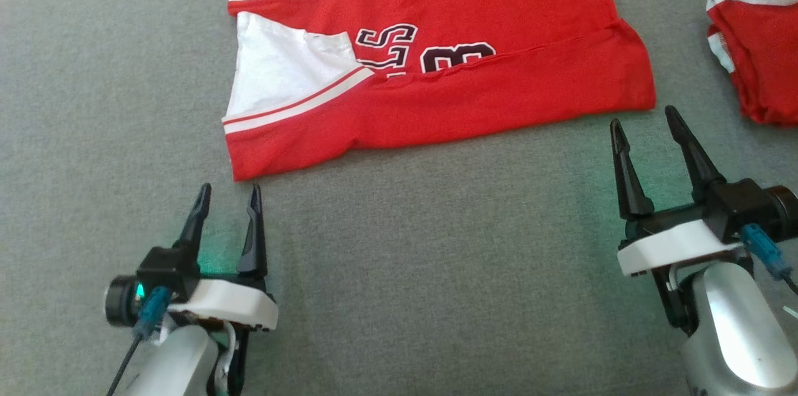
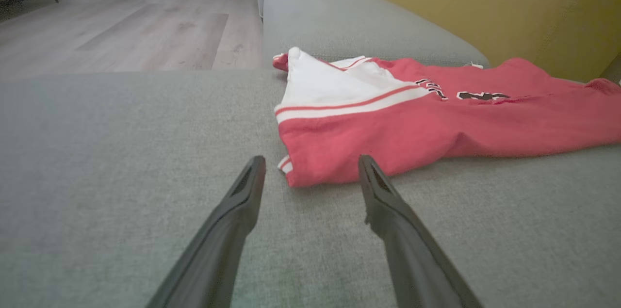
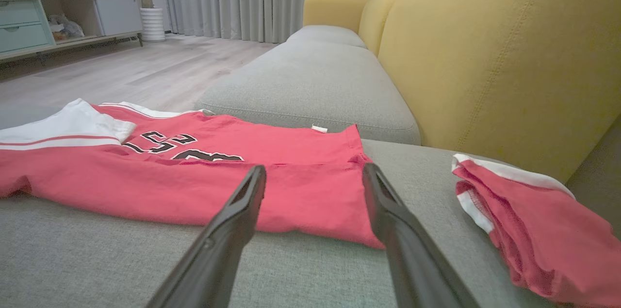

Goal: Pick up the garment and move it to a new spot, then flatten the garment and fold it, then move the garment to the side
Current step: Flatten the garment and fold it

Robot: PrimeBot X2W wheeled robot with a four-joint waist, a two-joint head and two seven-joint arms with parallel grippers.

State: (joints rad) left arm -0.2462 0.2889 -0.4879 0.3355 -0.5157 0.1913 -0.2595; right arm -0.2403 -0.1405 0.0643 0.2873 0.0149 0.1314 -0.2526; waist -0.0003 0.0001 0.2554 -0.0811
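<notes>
counting two red-and-white garments on grey sofa seat, jersey lying flat, folded, far centre, black numerals showing, second garment bunching far right, left gripper, right gripper hovering near, both gaping, empty

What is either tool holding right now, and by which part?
Nothing. The left tool and right tool are both open, clear of the red jersey on the sofa.

Red jersey: dark block chars w/ white outline on chest, lower parts tucked under a fold. First letter reads approx. "S". Beside it a digit, "3" or "8", can't tell which. Small white tag at jersey edge: too small to read.
</notes>
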